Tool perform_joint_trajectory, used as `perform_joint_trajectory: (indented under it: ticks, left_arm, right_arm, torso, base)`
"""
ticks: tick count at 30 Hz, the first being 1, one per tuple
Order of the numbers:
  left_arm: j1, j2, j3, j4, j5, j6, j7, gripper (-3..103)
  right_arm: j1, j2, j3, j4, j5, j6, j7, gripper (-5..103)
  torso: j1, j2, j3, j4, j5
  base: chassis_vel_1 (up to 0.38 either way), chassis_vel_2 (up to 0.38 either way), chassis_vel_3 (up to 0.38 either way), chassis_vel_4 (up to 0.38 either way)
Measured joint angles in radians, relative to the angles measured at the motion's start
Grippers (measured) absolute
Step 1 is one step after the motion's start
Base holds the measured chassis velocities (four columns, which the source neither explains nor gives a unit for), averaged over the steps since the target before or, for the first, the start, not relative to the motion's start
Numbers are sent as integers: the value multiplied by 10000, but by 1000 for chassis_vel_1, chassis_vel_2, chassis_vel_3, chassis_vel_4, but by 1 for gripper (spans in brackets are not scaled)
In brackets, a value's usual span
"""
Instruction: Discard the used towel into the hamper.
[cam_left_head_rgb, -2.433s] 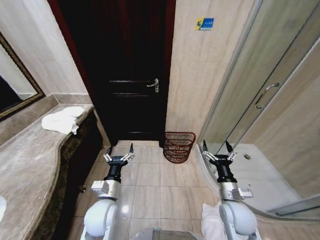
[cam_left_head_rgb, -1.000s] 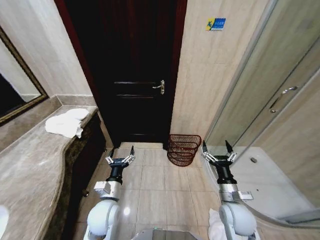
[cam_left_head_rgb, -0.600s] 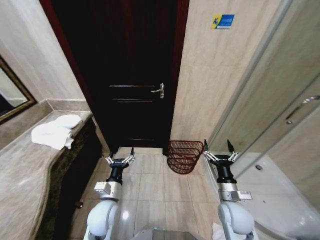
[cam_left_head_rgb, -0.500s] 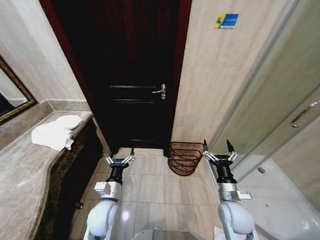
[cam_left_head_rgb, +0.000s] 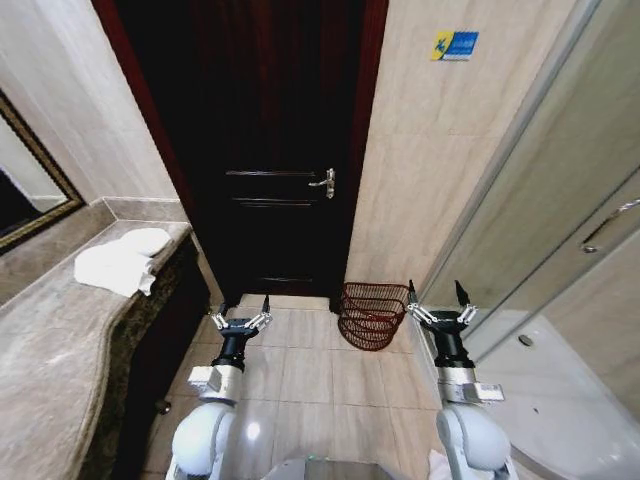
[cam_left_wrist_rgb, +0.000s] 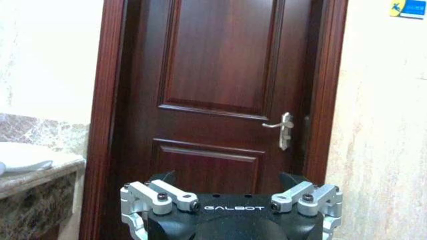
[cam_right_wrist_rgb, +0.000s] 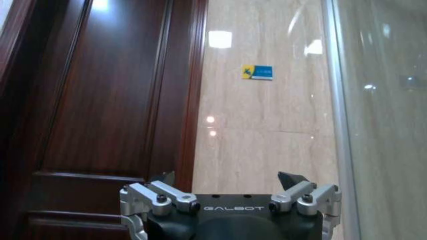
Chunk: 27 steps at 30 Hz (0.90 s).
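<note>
Left gripper (cam_left_head_rgb: 241, 319) was held low in front of the robot, over the tiled floor (cam_left_head_rgb: 300, 375), jaws spread wide and empty. Right gripper (cam_left_head_rgb: 437, 309) matched it on the other side, near the curved edge of the shower tray (cam_left_head_rgb: 545, 400), fingers likewise splayed with nothing between them. Both wrist views looked straight ahead past parted fingertips, the left one at the dark wood door (cam_left_wrist_rgb: 220, 90), the right at the door frame and beige wall tile.

Hamper (cam_left_head_rgb: 369, 316) stood on the floor between the two grippers but farther off, at the foot of the wall just right of the door, mouth open and tipped slightly toward the robot. Contents could not be made out.

White towel (cam_left_head_rgb: 120, 263) lay loosely folded at the far end of the marble vanity counter (cam_left_head_rgb: 60, 370), close to its front edge and beside the framed mirror (cam_left_head_rgb: 25, 190), well apart from the hamper and to the robot's left.

Judgement on handling: the towel looked soft, limp and light, no fragility, little slip risk. It would likely sag and unfold once lifted, so a pinch into a thick bunched fold near the middle of the pile seems safer than a loose corner. Trailing cloth could catch the counter's edge or drape over the hamper rim. The wire hamper looked light enough to tip or slide if bumped
</note>
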Motion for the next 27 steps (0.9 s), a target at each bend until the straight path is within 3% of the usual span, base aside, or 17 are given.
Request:
perform_joint_trajectory:
  ticks: [10,15,18,27]
  left_arm:
    - [-70,4,-182,-10,-213,-56,-77,100]
    - [-355,0,-537,-93,-1018,-295,-483,103]
    - [-581,116,-888,-161,-1651,-180,-746,99]
    - [-660,53,-927,-238,-1799,123,-983,100]
  right_arm:
    - [106,-62,-4,-134,122,81,104,100]
    - [117,-145,18,-157,150,134,92,100]
    - [103,-169,23,-168,151,162,-5,100]
    - [274,-259,-110,-156,312,120,253,100]
  torso:
    - [3,-2,1,2,-3]
    - [1,-2,1,1,4]
    - [1,-2,1,0,1]
    - [1,-2,1,1,0]
  base:
    - [143,161,-133,-152]
    - [21,14,-15,-15]
    - [-15,-29,29,37]
    - [-3,-3,5,6]
